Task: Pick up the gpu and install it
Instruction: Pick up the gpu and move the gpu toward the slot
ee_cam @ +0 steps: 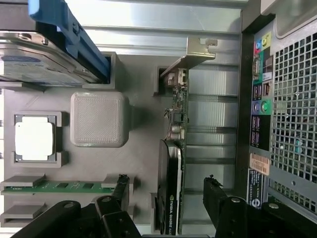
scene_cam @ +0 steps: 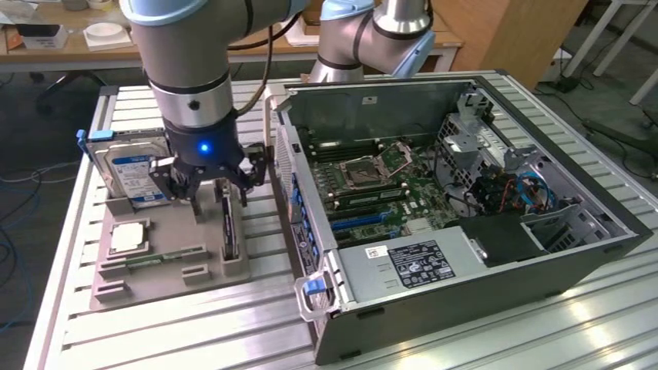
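Note:
The gpu (scene_cam: 228, 230) stands on edge in a slot of the grey holder tray (scene_cam: 165, 289), left of the open computer case (scene_cam: 452, 193) in the exterior view. It is a dark card with a silvery end bracket (ee_cam: 192, 55). In the wrist view the gpu (ee_cam: 175, 148) runs lengthwise between my two black fingertips (ee_cam: 122, 182). My gripper (scene_cam: 220, 199) hangs just above the card's body, open, with one finger on each side of it and a gap on both sides. The same gripper (ee_cam: 167, 184) holds nothing.
The holder tray also carries a hard drive (scene_cam: 129, 173) with a blue bracket, a CPU (scene_cam: 129, 237) and a RAM stick (scene_cam: 154, 260). The case lies open with its motherboard (scene_cam: 375, 189) exposed. Its rear port panel (ee_cam: 260, 109) sits close beside the gpu.

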